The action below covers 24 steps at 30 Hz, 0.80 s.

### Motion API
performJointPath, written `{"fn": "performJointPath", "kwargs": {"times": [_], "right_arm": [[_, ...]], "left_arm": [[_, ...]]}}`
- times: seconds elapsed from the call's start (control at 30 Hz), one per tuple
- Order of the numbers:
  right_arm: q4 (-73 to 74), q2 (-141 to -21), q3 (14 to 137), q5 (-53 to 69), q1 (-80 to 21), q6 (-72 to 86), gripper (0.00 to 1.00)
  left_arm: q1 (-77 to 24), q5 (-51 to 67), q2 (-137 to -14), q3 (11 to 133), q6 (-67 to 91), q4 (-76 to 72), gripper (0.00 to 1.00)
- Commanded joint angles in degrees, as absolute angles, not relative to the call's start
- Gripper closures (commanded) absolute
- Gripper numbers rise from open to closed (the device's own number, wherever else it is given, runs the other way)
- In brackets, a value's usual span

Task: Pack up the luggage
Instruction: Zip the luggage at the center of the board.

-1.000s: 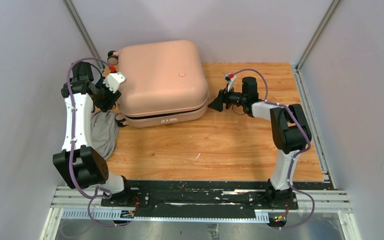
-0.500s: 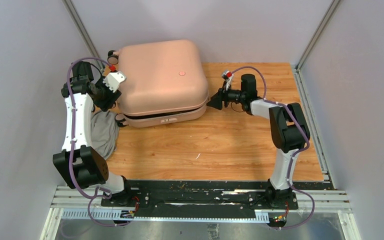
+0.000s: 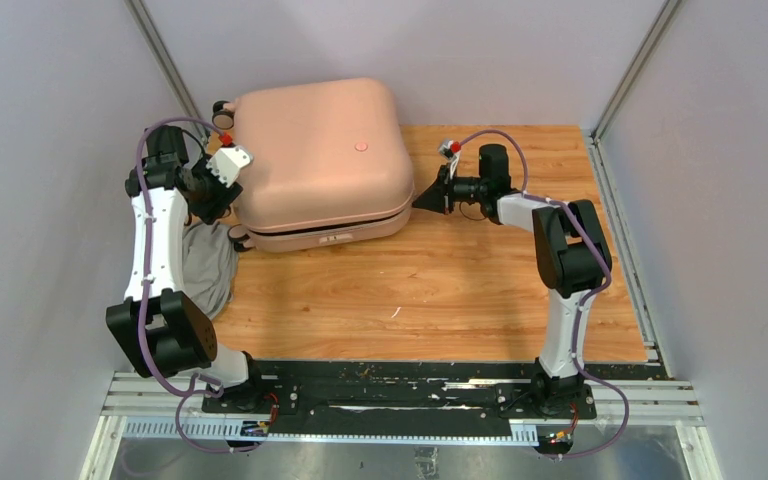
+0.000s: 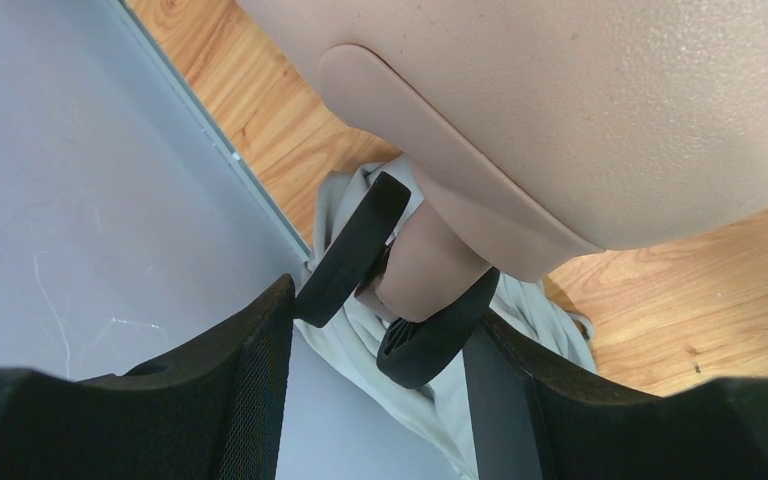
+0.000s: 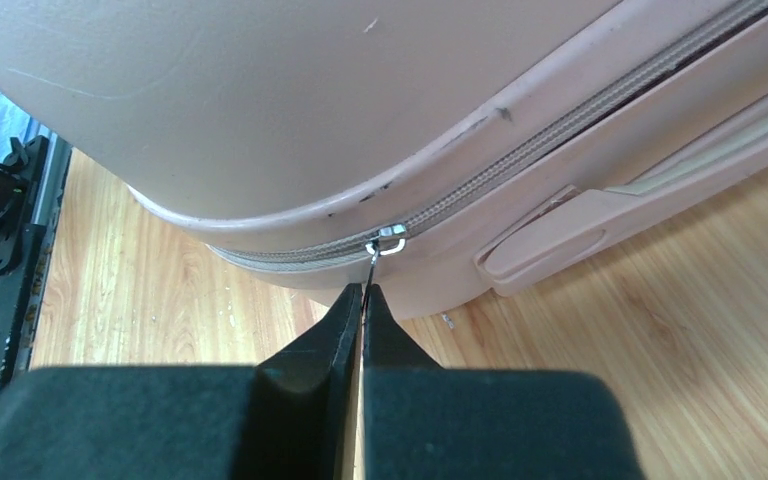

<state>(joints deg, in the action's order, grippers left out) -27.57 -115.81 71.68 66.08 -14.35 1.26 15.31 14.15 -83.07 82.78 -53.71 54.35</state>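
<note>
So the large pale pink hard-shell suitcase (image 3: 320,160) sits at about 11 o'clock on the wooden table (image 3: 440,290), lid down on the base. I'd say packing is at the zipping stage. In the right wrist view the small silver zipper pull (image 5: 388,240) sits on the rounded corner at the case's 3 o'clock side. From the pull toward 8 o'clock the zip track looks joined up. Toward 2 o'clock there's a dark slit between the tracks, so my guess is that stretch is not closed yet. Most of the zip run around the shell looks left to do, though I can't see the far side.

One odd bit: a crumpled grey cloth bundle (image 3: 210,265) lies outside the case at its 7 o'clock corner. No idea if it's meant to go in.

Tools: the right gripper (image 5: 363,290) has its jaws squeezed practically together, pinching the thin tab hanging off the pull. The left gripper (image 4: 390,300) is at the case's 9 o'clock side, jaws partly apart with a black-and-pink caster wheel (image 4: 410,270) between them. Both fingers (image 4: 260,360) look to be pressing on the wheel, so I read it as clamped there to brace the case
</note>
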Motion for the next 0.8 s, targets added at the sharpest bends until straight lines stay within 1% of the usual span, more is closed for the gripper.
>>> {"fn": "performJointPath", "kwargs": {"times": [0.0, 0.13, 0.47, 0.77], "right_arm": [[-31.4, -115.0, 71.9, 68.3, -16.7, 0.3, 1.00], [-31.9, -113.6, 70.1, 65.5, -16.0, -1.0, 1.00], [-36.1, -109.0, 64.4, 64.4, -16.1, 0.8, 1.00], [-35.9, -101.6, 55.2, 62.1, -19.7, 0.3, 1.00]], "left_arm": [[15.1, 15.4, -82.2, 83.5, -50.9, 47.7, 1.00], [15.1, 15.2, -81.8, 83.7, -50.8, 47.7, 1.00], [15.1, 15.8, -81.0, 83.4, -50.1, 47.7, 1.00], [15.0, 17.9, -80.8, 84.5, -47.2, 47.6, 1.00]]}}
